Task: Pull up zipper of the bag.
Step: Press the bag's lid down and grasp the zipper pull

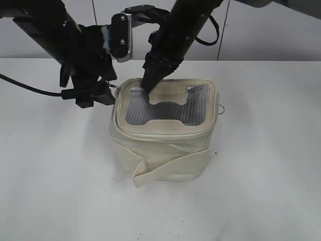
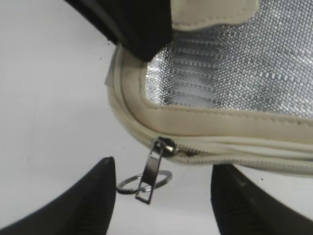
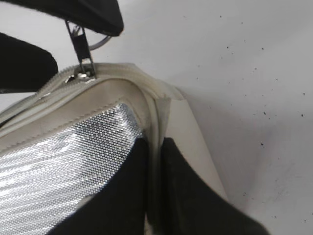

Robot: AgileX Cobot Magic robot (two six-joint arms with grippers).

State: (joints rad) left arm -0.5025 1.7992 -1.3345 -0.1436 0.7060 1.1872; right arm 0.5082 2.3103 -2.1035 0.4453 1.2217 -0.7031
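While upright on the worktop [image 1: 261, 191], bag [image 1: 165, 155] with zipper [image 2: 234, 147] pull [image 2: 152, 171] dangling between spread left gripper [image 2: 161, 196]. Right gripper [image 1: 150, 83], pressed together, pins lid. Pre-grasp step, likely; next, pinching pull and drawing along track.

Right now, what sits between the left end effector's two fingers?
In the left wrist view, the zipper's silver ring pull hangs between the left end effector's open fingers, touching neither; otherwise bare white table.
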